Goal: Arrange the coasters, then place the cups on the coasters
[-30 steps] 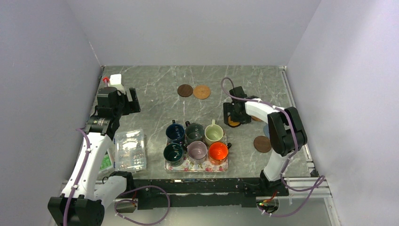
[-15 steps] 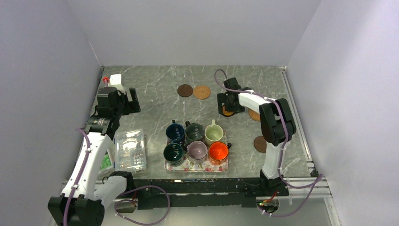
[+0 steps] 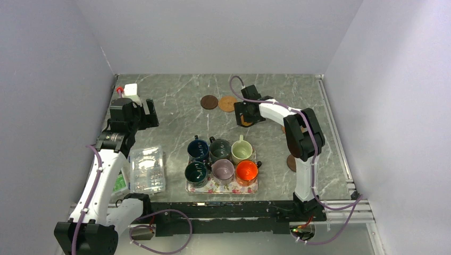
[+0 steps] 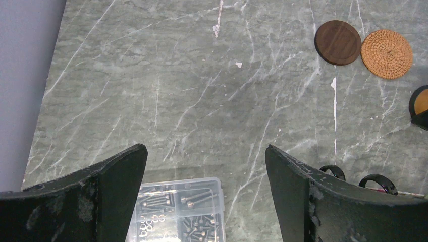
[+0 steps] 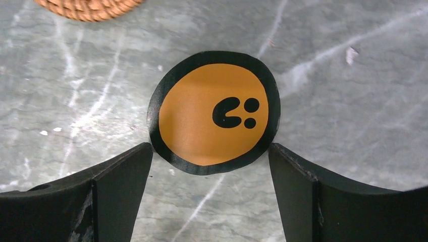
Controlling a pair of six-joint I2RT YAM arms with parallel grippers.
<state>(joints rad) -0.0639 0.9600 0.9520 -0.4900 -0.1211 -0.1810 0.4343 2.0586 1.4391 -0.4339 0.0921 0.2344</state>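
Soft, even light falls from overhead on the grey bench (image 3: 175, 106), casting only faint shadows. The top view is sharp. Up close, the right pincer (image 5: 209, 148) looks dark and soft-edged, the orange coaster (image 5: 192, 121) crisp, the woven coaster (image 5: 88, 7) slightly blurred

Six cups (image 3: 223, 170) are sitting on the tray (image 3: 220, 188), the box (image 3: 146, 169) lying left. Two coasters (image 3: 209, 102) are lying behind, a third coaster (image 5: 212, 113) just right of them.

Sign on the round orange coaster with a black rim (image 5: 213, 112): one black mark (image 5: 222, 115) right of centre, a C-like blob with two dots at its open side.
Words, numbers, brand names: none can be read in any view.
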